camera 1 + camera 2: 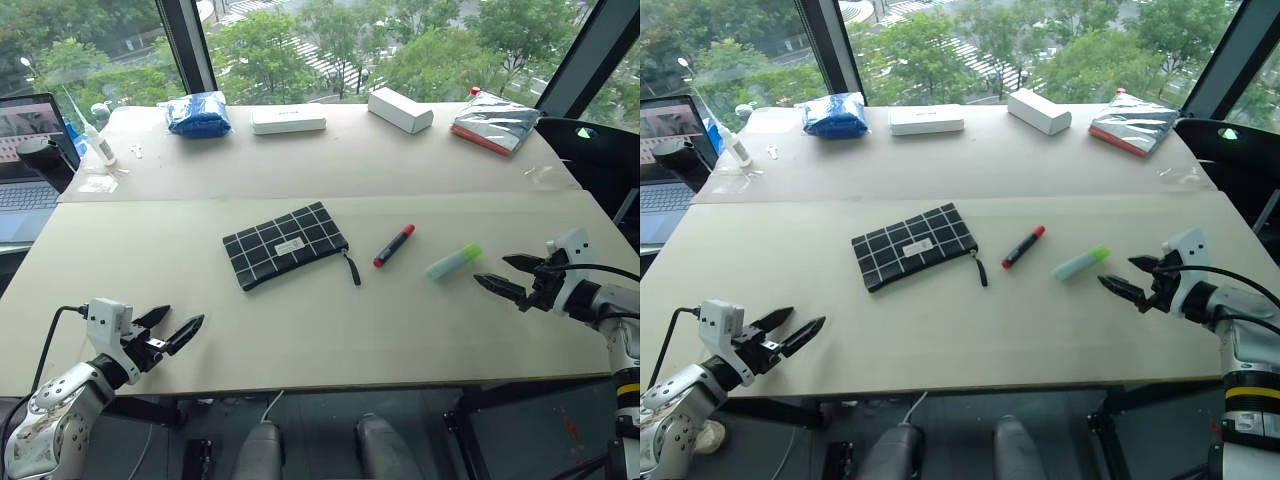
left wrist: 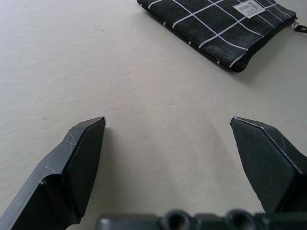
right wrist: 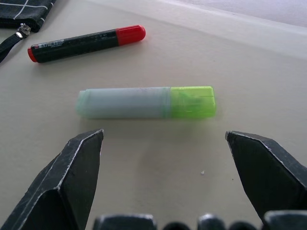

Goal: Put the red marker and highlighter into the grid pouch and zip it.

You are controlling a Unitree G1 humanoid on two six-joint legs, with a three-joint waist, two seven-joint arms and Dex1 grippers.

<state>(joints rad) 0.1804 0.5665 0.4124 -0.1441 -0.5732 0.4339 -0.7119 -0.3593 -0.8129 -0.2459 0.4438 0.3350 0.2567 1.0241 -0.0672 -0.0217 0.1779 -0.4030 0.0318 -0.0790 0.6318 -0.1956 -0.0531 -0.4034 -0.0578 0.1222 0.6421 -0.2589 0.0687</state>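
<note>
On the table (image 1: 300,330), the grid pouch (image 1: 284,244) lies left, the red marker (image 1: 394,245) just right of it, the highlighter (image 1: 453,262) farther right, apart. Boxes line the far edge.

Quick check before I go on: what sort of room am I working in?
Probably an upper-floor office or lab: a big window overlooking treetops and a street, a laptop, and a long worktable.

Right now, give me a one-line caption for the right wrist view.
Open right gripper faces the highlighter lying on the table, red marker beyond.

Black white-gridded pouch (image 1: 285,245), red marker (image 1: 394,246)
</note>
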